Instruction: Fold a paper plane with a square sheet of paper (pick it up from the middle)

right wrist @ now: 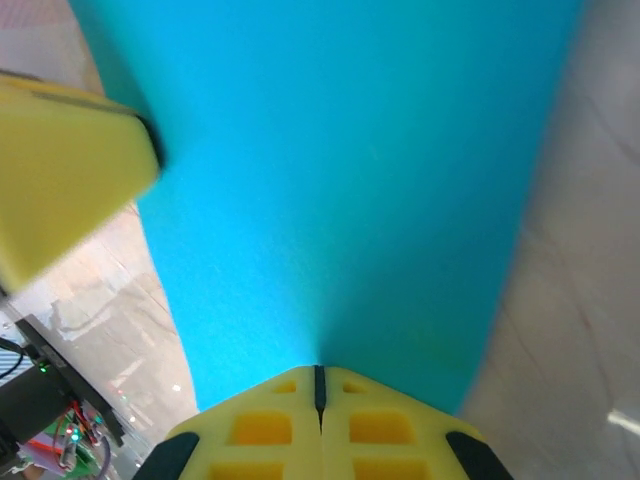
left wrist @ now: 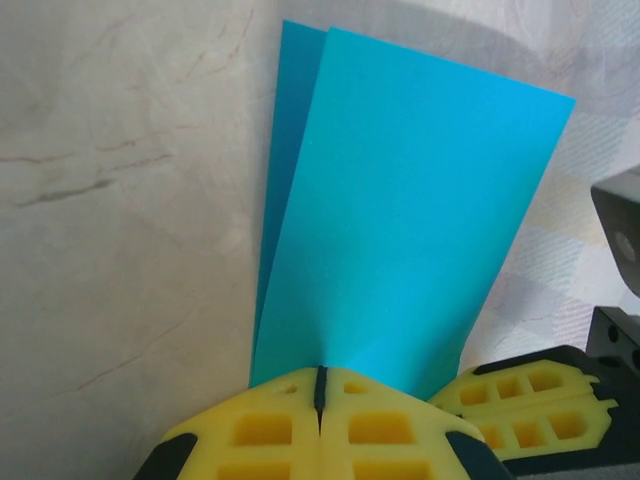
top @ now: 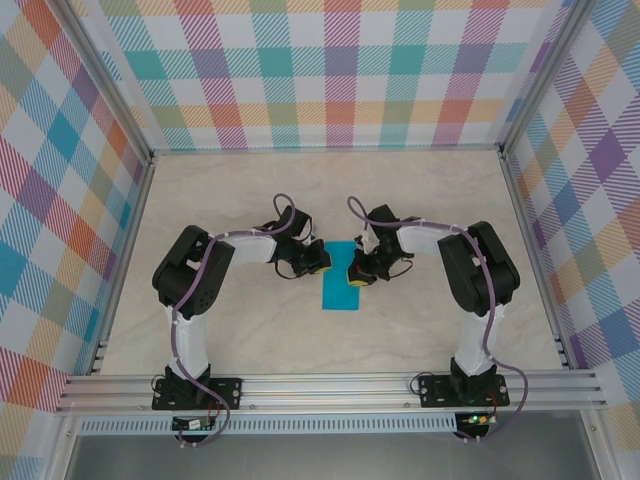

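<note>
Paper: square sheet of paper folded into a teal upright rectangle, lying flat at the middle of the table, between the two grippers.
Layers: seen from the left wrist, two layers of the sheet slightly offset, a darker strip of the lower one showing along the left side.
Left gripper: left gripper at the sheet's left edge, toward its far end; yellow fingers pressed together with no gap, tips meeting the paper's edge.
Right gripper: right gripper at the sheet's right edge; fingers likewise closed tight, tips on the teal surface.
Hold: pinched or merely pressed down, cannot tell for either one.
In the way: from above, both wrists overlapping the far half of the sheet; from the right wrist, a blurred yellow finger of the left gripper covering the paper's left side; from the left wrist, the right gripper just beside the paper's corner.
Around: purple cables looping over both wrists.
Surface: table pale beige with faint marble veining, glossy.
Room: checked walls in pastel plaid on three sides; metal frame along the near edge, both arm bases bolted to it.
</note>
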Tool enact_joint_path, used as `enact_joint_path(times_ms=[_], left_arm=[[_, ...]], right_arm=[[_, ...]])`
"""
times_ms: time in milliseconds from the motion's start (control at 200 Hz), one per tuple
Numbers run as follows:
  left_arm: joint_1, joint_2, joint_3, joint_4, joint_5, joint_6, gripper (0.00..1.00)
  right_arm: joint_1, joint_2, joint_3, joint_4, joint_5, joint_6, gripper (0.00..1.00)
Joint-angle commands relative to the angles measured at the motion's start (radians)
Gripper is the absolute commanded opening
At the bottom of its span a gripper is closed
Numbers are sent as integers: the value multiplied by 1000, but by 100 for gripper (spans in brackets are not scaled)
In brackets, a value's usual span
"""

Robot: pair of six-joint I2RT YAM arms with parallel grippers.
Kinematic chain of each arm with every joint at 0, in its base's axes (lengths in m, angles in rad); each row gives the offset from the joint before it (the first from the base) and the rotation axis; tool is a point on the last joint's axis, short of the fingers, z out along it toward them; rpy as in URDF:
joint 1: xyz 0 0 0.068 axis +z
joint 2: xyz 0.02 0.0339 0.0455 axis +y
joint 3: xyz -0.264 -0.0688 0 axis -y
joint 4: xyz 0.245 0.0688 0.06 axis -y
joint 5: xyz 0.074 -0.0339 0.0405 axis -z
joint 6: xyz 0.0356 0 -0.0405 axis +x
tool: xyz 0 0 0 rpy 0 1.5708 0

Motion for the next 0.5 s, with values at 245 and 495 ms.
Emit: enact_joint_path(times_ms=[245,495], left_arm=[[-6,159,-105,-341,-238,-5,0],[-6,155,-96,-354,-243,1,0]], right_arm=[[7,-139,33,-58,42,62,0],[76,-29,141,7,26,119,0]])
